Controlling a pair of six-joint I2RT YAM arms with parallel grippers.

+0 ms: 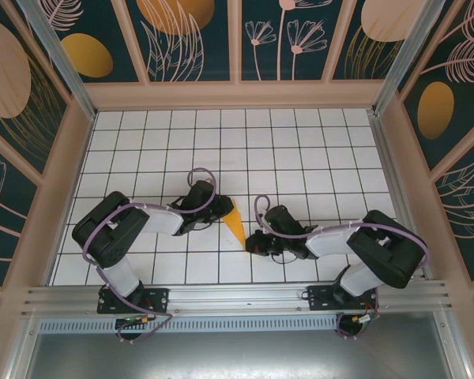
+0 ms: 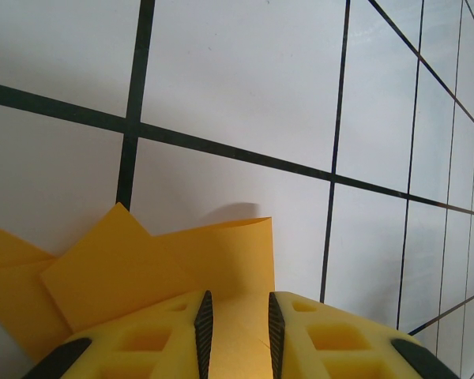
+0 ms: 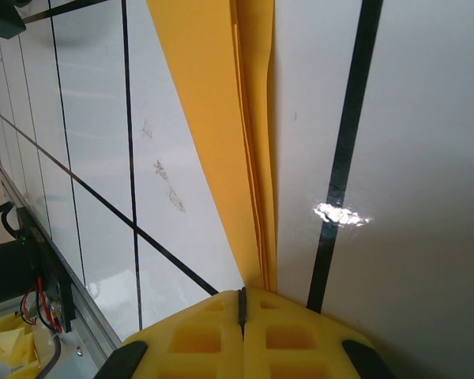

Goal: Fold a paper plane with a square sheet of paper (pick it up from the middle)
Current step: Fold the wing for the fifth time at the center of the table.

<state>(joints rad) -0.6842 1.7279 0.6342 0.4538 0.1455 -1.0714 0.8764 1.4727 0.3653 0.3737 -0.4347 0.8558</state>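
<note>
The square sheet of paper (image 1: 235, 223) lies on the white grid table, folded into a narrow orange-yellow wedge with lengthwise creases, like a paper plane. My left gripper (image 1: 221, 212) is at its wide far end. In the left wrist view its jaws (image 2: 238, 304) stand a little apart over the paper (image 2: 142, 268), which shows through the gap, with a flap curling up behind. My right gripper (image 1: 250, 243) is at the pointed near end. In the right wrist view it is shut (image 3: 242, 294), and the layered paper (image 3: 221, 118) runs in under its tips.
Wooden-framed walls with dark leafy wallpaper enclose the table on three sides. A metal rail (image 1: 237, 296) runs along the near edge by the arm bases; it shows with wires (image 3: 39, 304) in the right wrist view. White grid tiles (image 1: 300, 150) stretch beyond the paper.
</note>
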